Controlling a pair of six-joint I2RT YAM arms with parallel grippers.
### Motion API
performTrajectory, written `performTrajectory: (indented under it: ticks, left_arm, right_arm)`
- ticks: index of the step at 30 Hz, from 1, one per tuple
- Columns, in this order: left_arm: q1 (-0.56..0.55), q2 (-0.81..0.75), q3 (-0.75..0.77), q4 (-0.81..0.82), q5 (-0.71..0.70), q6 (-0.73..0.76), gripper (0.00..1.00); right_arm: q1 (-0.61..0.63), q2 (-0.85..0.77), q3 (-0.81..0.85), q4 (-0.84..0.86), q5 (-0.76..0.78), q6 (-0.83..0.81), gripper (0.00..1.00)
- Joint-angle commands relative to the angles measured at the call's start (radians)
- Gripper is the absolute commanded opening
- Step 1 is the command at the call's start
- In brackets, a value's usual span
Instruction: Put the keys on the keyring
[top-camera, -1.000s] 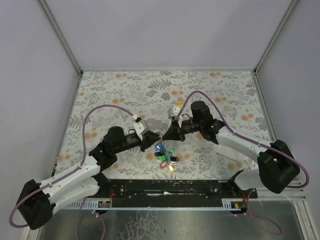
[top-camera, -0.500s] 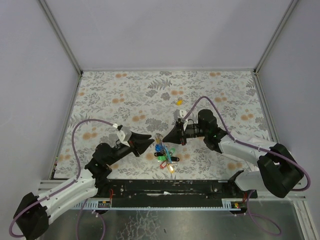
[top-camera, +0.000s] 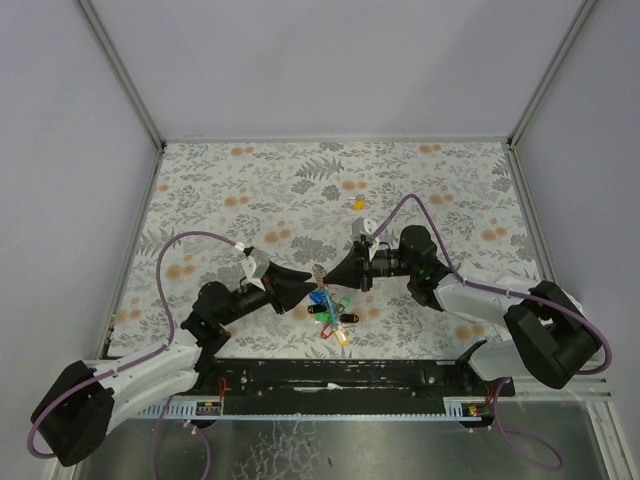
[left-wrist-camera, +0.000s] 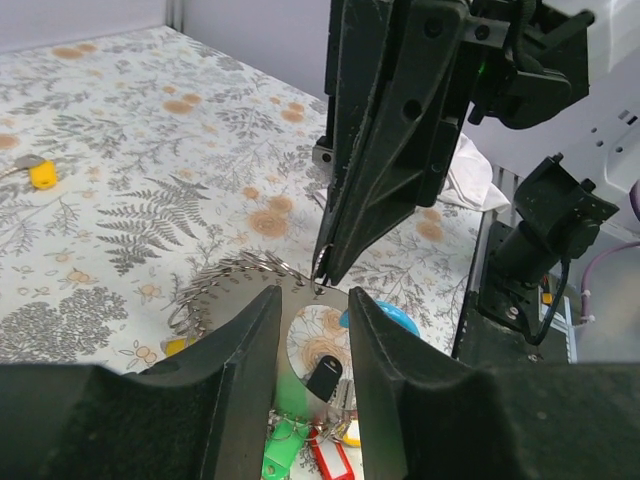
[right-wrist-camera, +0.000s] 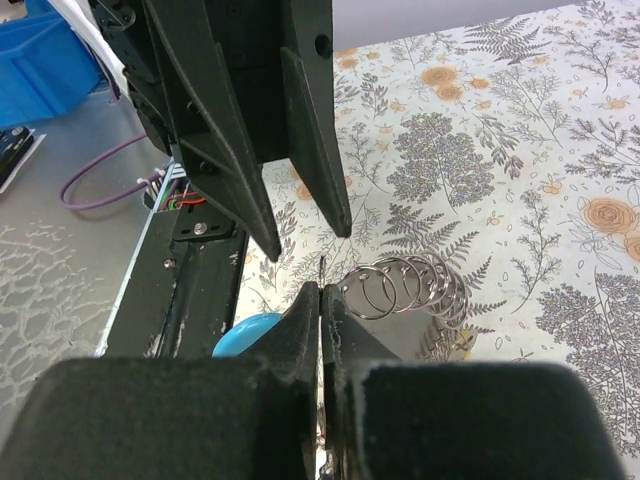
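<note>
Pinching the keyring (right-wrist-camera: 445, 290), right claw (right-wrist-camera: 320, 290) faces left claw (left-wrist-camera: 313, 300).

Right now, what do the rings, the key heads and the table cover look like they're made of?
The rings look like thin polished metal wire: silvery and glinting. The key heads look like glossy plastic: solid green, red and yellow. The table cover is matt with a flat floral print, so cloth or vinyl; I cannot tell which.
</note>
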Motion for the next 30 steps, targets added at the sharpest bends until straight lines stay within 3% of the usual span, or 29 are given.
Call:
performTrajectory:
  ticks: [1,8,14,26,30]
  left_arm:
    - [0.013,0.042,0.005,0.113,0.073,-0.012,0.33]
    - [0.029,0.083,0.026,0.118,0.094,-0.003,0.33]
    - [0.031,0.12,0.061,0.109,0.138,0.014,0.32]
    - [0.039,0.053,0.057,-0.024,0.131,0.074,0.32]
    - [0.041,0.047,0.064,-0.035,0.131,0.091,0.32]
  right_arm:
    - [0.01,0.016,0.008,0.133,-0.018,0.03,0.0]
    - [0.01,0.023,0.017,0.128,-0.047,0.018,0.0]
    - [0.01,0.005,0.008,0.061,-0.049,-0.086,0.0]
    - [0.01,-0.095,-0.019,-0.072,-0.038,-0.682,0.0]
    - [0.01,-0.097,-0.025,-0.097,-0.018,-0.797,0.0]
